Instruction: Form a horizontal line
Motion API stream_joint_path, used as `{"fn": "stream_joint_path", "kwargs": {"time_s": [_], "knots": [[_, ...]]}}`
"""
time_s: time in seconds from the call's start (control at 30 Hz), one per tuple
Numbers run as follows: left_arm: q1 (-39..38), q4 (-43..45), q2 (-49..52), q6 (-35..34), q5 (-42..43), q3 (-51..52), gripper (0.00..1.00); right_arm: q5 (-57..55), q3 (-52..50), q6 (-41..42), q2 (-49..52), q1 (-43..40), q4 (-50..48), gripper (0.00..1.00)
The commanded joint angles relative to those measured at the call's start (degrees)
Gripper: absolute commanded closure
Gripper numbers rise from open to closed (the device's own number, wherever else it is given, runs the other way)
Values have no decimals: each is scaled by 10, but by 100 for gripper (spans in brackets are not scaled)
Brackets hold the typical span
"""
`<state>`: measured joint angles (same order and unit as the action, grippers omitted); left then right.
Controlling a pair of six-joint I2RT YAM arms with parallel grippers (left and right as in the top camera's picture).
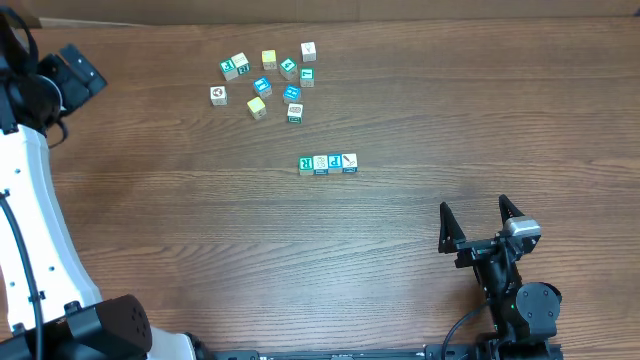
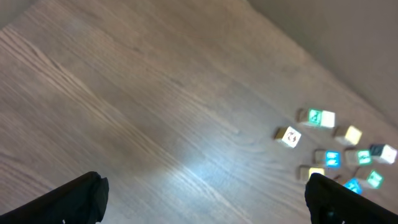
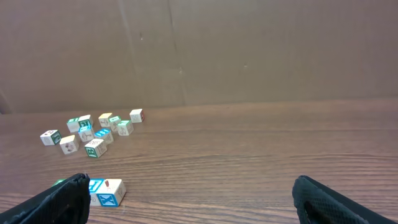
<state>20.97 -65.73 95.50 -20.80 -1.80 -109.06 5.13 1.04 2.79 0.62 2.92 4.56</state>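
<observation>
Several tiny letter cubes stand side by side as a horizontal line (image 1: pixel 328 163) near the table's middle: a teal "R" at the left, then a pale patterned face, a blue "P", and a white marked cube at the right. In the right wrist view only the line's right end (image 3: pixel 107 192) shows, beside the left finger. My right gripper (image 1: pixel 478 220) is open at the lower right, well apart from the line, with nothing between its fingers. My left gripper (image 2: pixel 205 199) is open over bare wood, its black fingertips (image 2: pixel 84 196) wide apart; the overhead view has that arm at the far left edge.
A loose cluster of letter cubes (image 1: pixel 265 82) lies at the back of the table, among them pale yellow ones (image 1: pixel 257 107); it also shows in the left wrist view (image 2: pixel 339 152) and the right wrist view (image 3: pixel 93 134). A brown wall (image 3: pixel 249 50) stands behind the table.
</observation>
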Motion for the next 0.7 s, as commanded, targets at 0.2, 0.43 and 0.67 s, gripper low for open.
{"fn": "stream_joint_path", "kwargs": {"time_s": [0.2,0.43,0.67], "knots": [[-8,205,-89,22,19,298,0,1,-6,2,-5,-4,-2,0],[-21,371,-141,22,18,501,0,1,-6,2,-5,-4,-2,0],[-73,501,-174,69,10,635,0,1,-6,2,-5,-4,-2,0]]}}
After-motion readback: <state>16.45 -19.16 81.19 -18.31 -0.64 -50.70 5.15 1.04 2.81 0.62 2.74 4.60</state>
